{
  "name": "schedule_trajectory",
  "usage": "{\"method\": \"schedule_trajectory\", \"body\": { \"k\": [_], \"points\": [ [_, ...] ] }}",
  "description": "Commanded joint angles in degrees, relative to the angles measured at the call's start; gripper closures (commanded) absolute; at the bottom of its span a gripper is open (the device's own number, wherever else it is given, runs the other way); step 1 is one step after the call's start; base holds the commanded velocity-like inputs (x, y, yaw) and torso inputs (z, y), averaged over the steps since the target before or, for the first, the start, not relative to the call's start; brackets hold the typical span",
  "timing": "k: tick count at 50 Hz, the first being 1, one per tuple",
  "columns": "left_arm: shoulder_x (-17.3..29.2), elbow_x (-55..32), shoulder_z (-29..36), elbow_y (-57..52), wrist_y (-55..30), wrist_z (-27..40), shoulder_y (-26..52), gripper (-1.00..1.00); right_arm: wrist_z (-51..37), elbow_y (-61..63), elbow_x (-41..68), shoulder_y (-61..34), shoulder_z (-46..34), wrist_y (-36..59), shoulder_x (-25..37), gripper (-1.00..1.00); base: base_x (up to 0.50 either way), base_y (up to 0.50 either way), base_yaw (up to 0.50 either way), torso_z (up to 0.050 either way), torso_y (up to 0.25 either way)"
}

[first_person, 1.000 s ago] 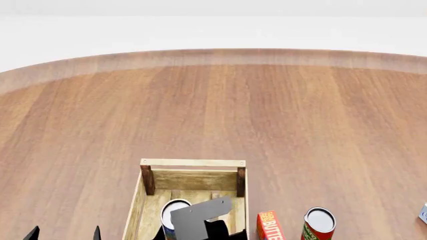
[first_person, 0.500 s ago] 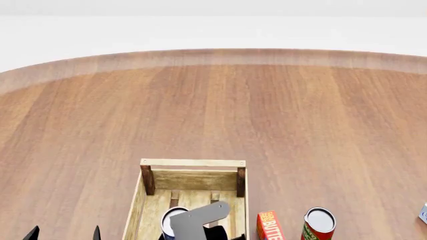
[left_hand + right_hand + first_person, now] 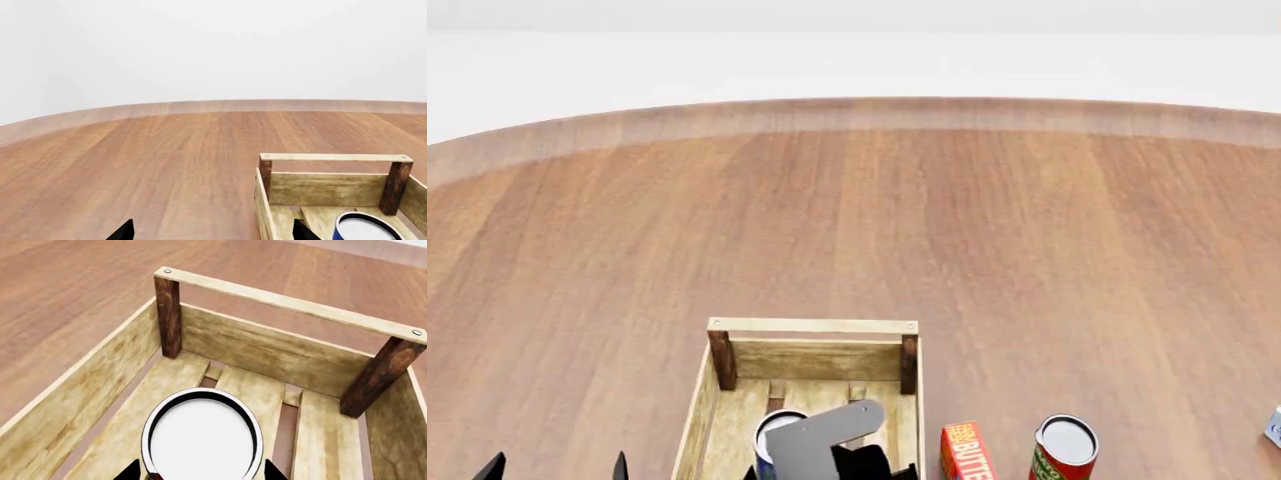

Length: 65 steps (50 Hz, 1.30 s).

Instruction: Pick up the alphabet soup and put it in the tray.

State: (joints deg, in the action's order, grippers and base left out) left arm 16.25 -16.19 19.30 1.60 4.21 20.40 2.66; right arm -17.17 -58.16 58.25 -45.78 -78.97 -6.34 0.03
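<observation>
The alphabet soup (image 3: pixel 202 435), a can with a whitish top and blue side, stands upright inside the tray (image 3: pixel 287 302), a crate of pale slats with dark corner posts. My right gripper (image 3: pixel 202 471) has a black fingertip on each side of the can and is shut on it. In the head view the can (image 3: pixel 777 424) shows by the right gripper's grey plate (image 3: pixel 822 440), low in the tray (image 3: pixel 811 326). The left wrist view shows the can (image 3: pixel 363 227) in the tray (image 3: pixel 333 157). My left gripper (image 3: pixel 210 232) is open and empty, left of the tray, and its tips show in the head view (image 3: pixel 555 468).
A red butter box (image 3: pixel 965 452) and a red-and-green can with a grey top (image 3: pixel 1065 444) stand right of the tray. A small grey thing (image 3: pixel 1274 425) sits at the right edge. The round wooden table's far rim (image 3: pixel 854 112) meets a white floor.
My right gripper has gone down into the tray with the can, then shifted slightly. The left gripper has not moved.
</observation>
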Motion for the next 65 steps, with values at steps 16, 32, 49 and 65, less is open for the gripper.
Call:
{"method": "schedule_trajectory", "body": {
  "k": [16,32,49,65],
  "points": [
    [0.5,0.2,0.4,-0.7,0.2,0.7,-0.4,-1.0,-17.5,33.7,3.8,-1.0,-7.1,-1.5,17.0,-1.0,0.0,0.0,0.0,0.0,0.0],
    [0.8,1.5,1.2,-1.0,0.8,1.2,-0.5,-1.0,-27.4,55.1,1.9,-2.4,-6.7,-1.4,27.2,-1.0,0.0,0.0,0.0,0.0,0.0],
    [2.1,0.7,1.0,-7.1,-1.5,2.7,-1.6,-1.0,-32.8,64.9,-0.5,-2.4,-6.1,-2.3,32.4,-1.0,0.0,0.0,0.0,0.0,0.0],
    [3.1,0.6,1.7,-14.2,-4.7,4.0,-2.1,-1.0,-35.2,71.0,-1.9,-3.8,-5.9,-1.2,36.0,-1.0,0.0,0.0,0.0,0.0,0.0]
  ]
}}
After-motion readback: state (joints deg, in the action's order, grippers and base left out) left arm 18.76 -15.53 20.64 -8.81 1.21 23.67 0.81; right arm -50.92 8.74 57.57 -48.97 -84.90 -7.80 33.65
